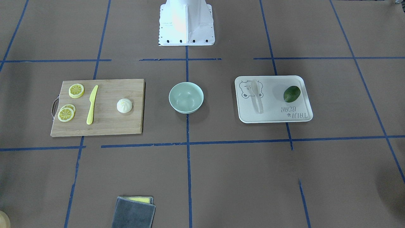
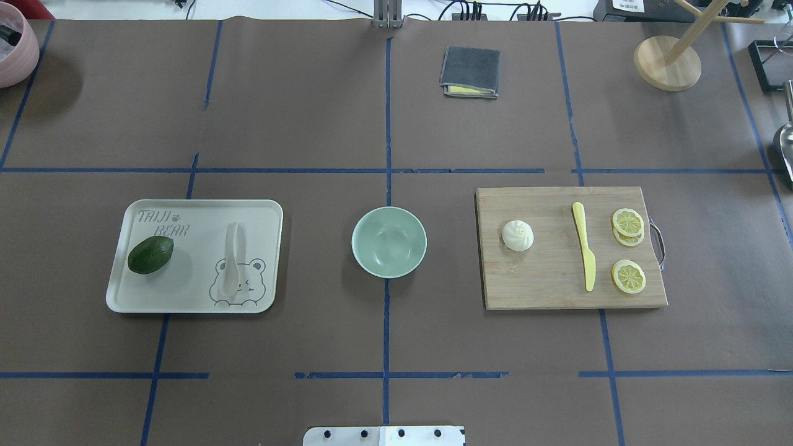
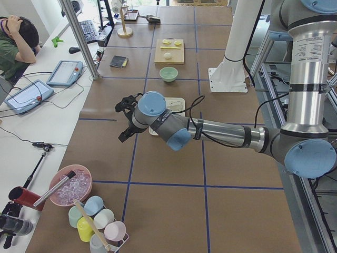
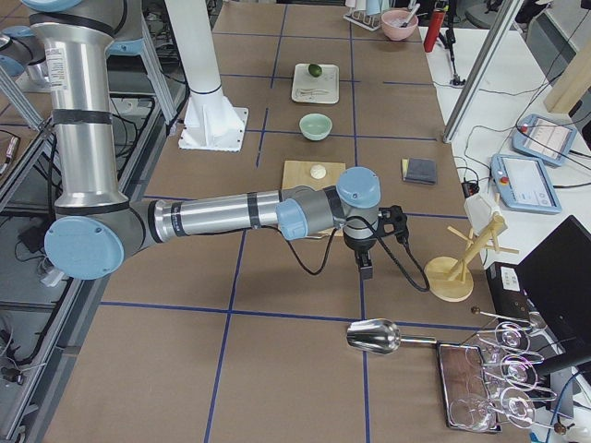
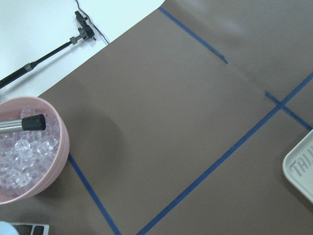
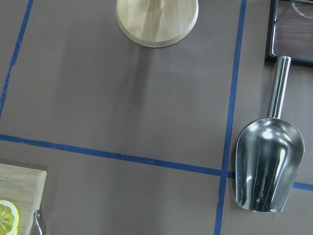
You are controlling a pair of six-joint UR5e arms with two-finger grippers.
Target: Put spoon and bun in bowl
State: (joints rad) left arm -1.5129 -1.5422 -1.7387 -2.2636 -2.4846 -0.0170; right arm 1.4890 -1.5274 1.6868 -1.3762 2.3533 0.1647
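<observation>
evidently the start of the task: the bowl [image 2: 389, 243], mint-green, sits at table centre on the blue tape line and holds neither item. the spoon [image 2: 232, 260] lies flat on the bear-print tray [image 2: 186, 291], over the bear drawing, on the robot's left of the bowl. the bun [image 2: 518, 235] sits upright on the wooden cutting board [image 2: 557, 285], at its bowl-side end, on the robot's right.

the left gripper [image 3: 125, 124] hangs over the table between the tray and a pink tub of ice [image 5: 27, 152]. the right gripper [image 4: 366, 268] hangs beyond the board's outer end, near a wooden stand [image 2: 667, 62] and a metal scoop [image 6: 266, 164]. both show in side views only and the wrist cams show no fingers, but both are spread wide open.

step in hand (judged): first reach, left arm for the spoon, right arm for the bun.
- spoon: thin, low and prob. slick on the smooth tray. pinch crosswise on the handle, low enough to catch it, or it may skid.
- bun: looks soft. close gently at its widest part, below the pleats.
- release low over the bowl, and stagger the arms so they don't meet at centre.

surroundings: an avocado [image 2: 150, 254] lies at the tray's other end, apart from the spoon. a yellow plastic knife [image 2: 585, 254] and lemon slices [image 2: 628, 222] lie outward of the bun, on the right arm's approach side, so come in from above. a folded grey cloth [image 2: 470, 72] is well apart.
</observation>
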